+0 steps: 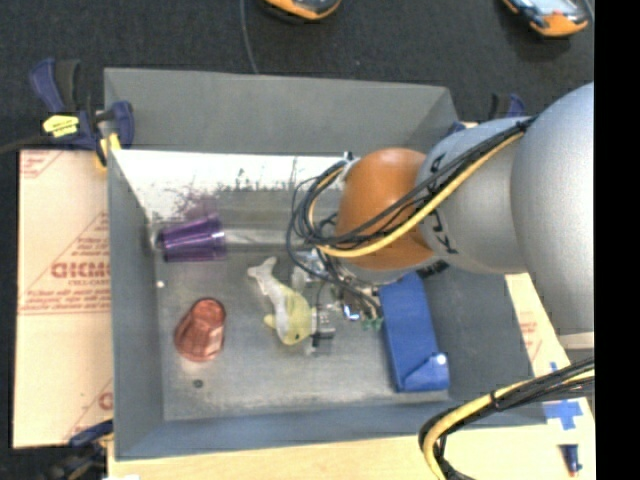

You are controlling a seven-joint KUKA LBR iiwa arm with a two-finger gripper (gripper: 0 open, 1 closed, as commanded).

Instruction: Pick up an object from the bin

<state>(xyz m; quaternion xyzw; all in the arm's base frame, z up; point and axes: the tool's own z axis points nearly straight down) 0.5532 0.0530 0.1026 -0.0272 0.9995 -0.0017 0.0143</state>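
Within the bin [300, 118], jaws hover by a yellowish toy [290, 316] — their opening unclear.

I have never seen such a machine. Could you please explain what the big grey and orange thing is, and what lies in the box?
The grey shape is a robot arm reaching in from the right; the orange dome is a cover on its wrist. The camera looks down from above. The box is a grey metal bin. The arm's gripper is in the bin's middle, beside a yellow and white thing; whether it holds it I cannot tell. Around lie a purple cup at the back left, a pink cup-like thing at the front left and a blue block on the right.
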